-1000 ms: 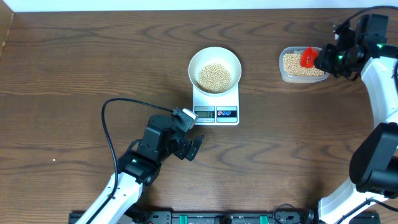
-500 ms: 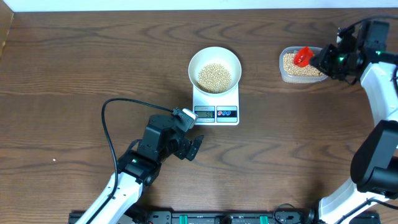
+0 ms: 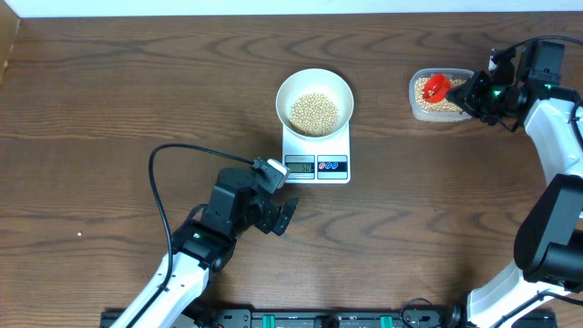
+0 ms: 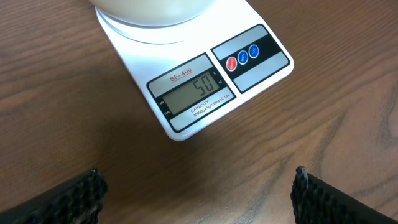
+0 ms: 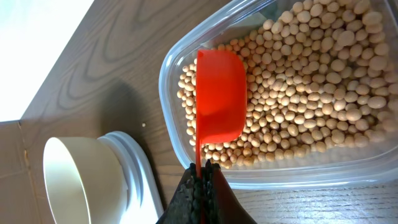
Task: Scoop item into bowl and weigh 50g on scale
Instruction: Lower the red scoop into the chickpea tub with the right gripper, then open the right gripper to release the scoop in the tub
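On the white SF-400 scale [image 4: 205,81], reading 50, sits the round white bowl [image 3: 314,80] of beige beans [image 3: 313,112]. Left end effector [image 4: 196,186] gapes; right end effector [image 5: 202,180] clenches a red plastic scoop [image 5: 219,96] over the clear tub [image 5: 298,177].

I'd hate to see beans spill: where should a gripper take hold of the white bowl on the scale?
Probably its rim, from above, one finger inside and one outside. The bowl sits upright on the scale, smooth-walled and round, and the beans lie at the middle, leaving the inner wall bare.
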`<state>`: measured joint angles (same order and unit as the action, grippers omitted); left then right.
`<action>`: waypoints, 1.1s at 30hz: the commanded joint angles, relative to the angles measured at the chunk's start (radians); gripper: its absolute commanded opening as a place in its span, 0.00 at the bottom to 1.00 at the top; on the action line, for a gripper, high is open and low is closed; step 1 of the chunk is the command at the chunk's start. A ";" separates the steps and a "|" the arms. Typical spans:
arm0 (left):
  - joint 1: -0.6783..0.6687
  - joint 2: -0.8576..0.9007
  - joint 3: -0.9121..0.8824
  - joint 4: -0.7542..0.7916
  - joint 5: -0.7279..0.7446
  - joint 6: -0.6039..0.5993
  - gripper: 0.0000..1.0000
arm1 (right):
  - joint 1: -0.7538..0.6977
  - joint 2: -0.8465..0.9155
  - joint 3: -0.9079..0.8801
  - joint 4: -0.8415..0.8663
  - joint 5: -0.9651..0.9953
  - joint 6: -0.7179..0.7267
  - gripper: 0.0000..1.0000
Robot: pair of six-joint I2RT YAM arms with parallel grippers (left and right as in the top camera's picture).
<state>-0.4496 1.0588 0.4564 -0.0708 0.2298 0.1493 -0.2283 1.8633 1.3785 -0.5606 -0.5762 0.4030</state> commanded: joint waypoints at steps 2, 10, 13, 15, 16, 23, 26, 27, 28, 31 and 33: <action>0.001 0.006 0.002 0.001 -0.013 -0.013 0.97 | -0.019 -0.029 -0.014 -0.015 -0.006 0.012 0.04; 0.001 0.006 0.002 0.000 -0.013 -0.013 0.97 | -0.047 -0.029 -0.014 -0.084 0.022 0.011 0.10; 0.001 0.006 0.002 0.000 -0.013 -0.013 0.97 | -0.055 -0.029 -0.014 -0.121 0.029 0.011 0.12; 0.001 0.006 0.002 0.001 -0.013 -0.013 0.97 | -0.055 -0.029 -0.014 -0.138 0.043 0.011 0.13; 0.001 0.006 0.002 0.000 -0.013 -0.013 0.97 | -0.055 -0.029 -0.014 -0.148 0.051 0.010 0.15; 0.001 0.006 0.002 0.000 -0.013 -0.013 0.97 | -0.055 -0.029 -0.014 -0.193 0.098 0.008 0.26; 0.001 0.006 0.002 0.001 -0.013 -0.013 0.97 | -0.055 -0.029 -0.014 -0.214 0.132 0.008 0.31; 0.001 0.006 0.002 0.001 -0.013 -0.013 0.97 | -0.055 -0.029 -0.014 -0.222 0.145 0.008 0.33; 0.001 0.006 0.002 0.001 -0.013 -0.013 0.97 | -0.055 -0.029 -0.014 -0.229 0.154 0.007 0.34; 0.001 0.006 0.002 0.000 -0.013 -0.013 0.97 | -0.055 -0.029 -0.014 -0.243 0.166 -0.001 0.38; 0.001 0.006 0.002 0.000 -0.013 -0.013 0.97 | -0.054 -0.029 -0.014 -0.246 0.168 -0.001 0.41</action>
<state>-0.4496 1.0588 0.4564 -0.0708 0.2298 0.1493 -0.2794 1.8633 1.3712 -0.7998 -0.4355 0.4095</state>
